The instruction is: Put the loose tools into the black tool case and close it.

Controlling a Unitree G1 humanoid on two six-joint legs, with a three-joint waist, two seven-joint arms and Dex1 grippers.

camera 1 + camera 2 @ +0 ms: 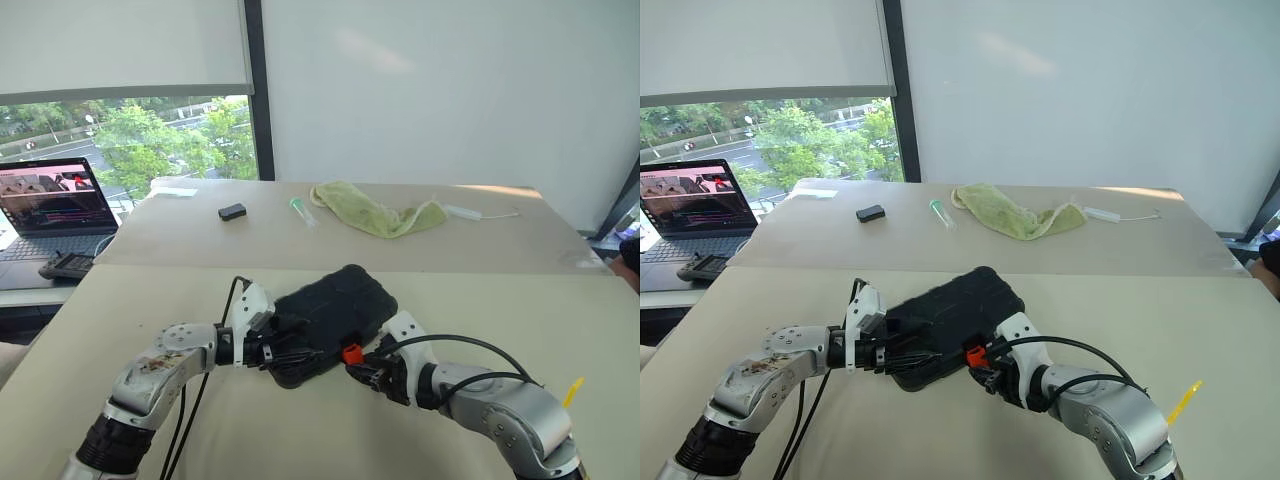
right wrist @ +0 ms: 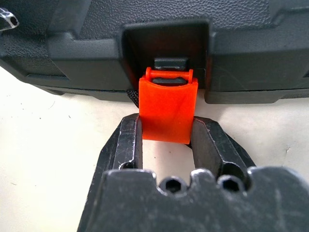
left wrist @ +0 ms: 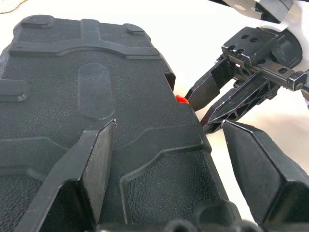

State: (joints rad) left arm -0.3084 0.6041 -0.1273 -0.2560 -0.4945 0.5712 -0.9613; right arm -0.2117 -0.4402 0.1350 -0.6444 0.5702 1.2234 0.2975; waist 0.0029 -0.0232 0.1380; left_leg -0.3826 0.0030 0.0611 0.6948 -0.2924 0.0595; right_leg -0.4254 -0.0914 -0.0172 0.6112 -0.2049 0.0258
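The right gripper point(image 2: 166, 133) is pinching the orange latch point(image 2: 167, 110) between its two fingers, at the front edge of the black tool case point(image 1: 330, 318), which is lying closed near the back-middle of the cream table point(image 1: 520, 300). The left gripper point(image 3: 164, 169) is standing spread, one finger lying on the case's textured lid and the other hanging just off its edge, near the right gripper. Toward the far edge of the further table are lying a small black box point(image 1: 232, 211) and a green cloth point(image 1: 375, 212), and off to its left stands a laptop point(image 1: 55, 205)
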